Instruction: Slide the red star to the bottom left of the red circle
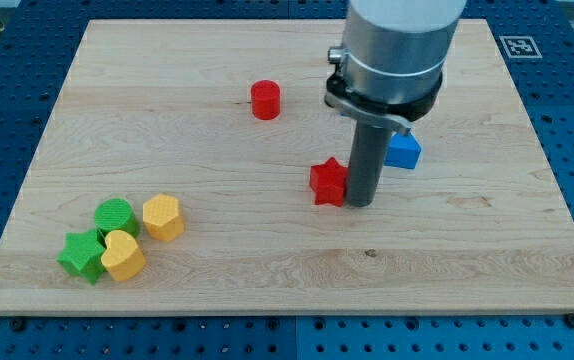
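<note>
The red star lies near the middle of the wooden board. The red circle stands up and to the view's left of it, well apart. My tip is down on the board right at the star's right side, touching it or nearly so. The arm's grey body rises above the rod and hides part of the board behind it.
A blue block sits just right of the rod, partly hidden by the arm. At the lower left are a green circle, a green star, a yellow heart and a yellow hexagon, clustered together.
</note>
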Motion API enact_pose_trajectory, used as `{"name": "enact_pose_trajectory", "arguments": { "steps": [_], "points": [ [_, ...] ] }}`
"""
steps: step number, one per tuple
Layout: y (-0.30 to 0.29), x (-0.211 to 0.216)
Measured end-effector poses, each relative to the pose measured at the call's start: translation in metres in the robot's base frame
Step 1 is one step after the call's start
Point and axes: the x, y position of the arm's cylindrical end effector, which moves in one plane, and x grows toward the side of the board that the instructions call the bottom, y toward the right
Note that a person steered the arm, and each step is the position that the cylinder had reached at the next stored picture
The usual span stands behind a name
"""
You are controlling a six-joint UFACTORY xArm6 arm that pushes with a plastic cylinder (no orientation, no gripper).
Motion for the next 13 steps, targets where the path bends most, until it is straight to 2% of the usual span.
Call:
{"name": "enact_pose_trajectory", "arguments": {
  "steps": [4, 6, 7, 9, 10, 13],
  "points": [
    [-0.064, -0.01],
    [-0.066, -0.04],
    [-0.064, -0.04],
    [-0.017, -0.061],
    [-0.018, -0.076],
    [-0.044, -0.076]
  ]
}}
